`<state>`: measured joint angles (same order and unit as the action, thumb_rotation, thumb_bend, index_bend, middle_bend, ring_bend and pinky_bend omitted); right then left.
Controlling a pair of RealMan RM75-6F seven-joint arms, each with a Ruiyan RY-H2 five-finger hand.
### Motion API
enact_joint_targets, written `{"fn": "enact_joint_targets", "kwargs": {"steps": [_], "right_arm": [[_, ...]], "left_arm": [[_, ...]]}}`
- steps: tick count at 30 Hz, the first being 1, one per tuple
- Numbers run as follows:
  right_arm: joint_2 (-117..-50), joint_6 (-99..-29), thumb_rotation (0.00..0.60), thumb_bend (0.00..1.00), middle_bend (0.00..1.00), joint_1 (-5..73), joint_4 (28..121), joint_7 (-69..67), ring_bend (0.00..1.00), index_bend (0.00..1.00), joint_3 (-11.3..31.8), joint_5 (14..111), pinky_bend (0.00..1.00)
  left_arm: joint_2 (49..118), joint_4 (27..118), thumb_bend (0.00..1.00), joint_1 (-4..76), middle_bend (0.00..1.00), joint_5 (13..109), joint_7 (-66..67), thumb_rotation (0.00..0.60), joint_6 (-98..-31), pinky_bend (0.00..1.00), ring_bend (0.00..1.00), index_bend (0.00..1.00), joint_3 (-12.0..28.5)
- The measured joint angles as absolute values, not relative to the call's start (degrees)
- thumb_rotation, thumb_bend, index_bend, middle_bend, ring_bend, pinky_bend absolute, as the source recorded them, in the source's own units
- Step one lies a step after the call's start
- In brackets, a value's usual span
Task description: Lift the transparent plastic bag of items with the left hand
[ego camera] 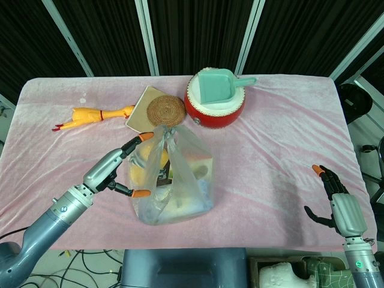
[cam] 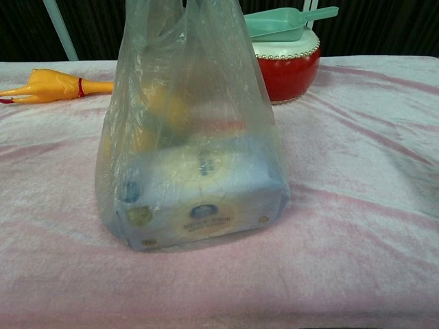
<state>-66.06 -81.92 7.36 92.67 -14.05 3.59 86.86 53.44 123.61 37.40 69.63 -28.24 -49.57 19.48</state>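
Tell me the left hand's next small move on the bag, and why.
Probably close the fingers on the bag's handles, then raise. The left hand sits open beside the transparent plastic bag, one fingertip near the handles, none visibly gripping. In the chest view the bag rests on the pink cloth.

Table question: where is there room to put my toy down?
Bare pink cloth lies between the plastic bag and the right hand, below the red drum. It's crowded at the back left, around the rubber chicken and woven coaster.
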Motion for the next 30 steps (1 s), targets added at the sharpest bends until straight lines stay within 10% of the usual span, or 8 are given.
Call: {"fn": "enact_joint_targets", "kwargs": {"steps": [30], "right_arm": [[-66.0,-82.1,0.600,0.22,0.00,7.3,92.9,-14.1,0.00,0.00,3.5,87.2,0.18]], "left_arm": [[53.9,122.8,0.00,39.9,0.01,67.6,-29.4,0.600,-47.0,0.06,0.00,0.00,19.0]]}}
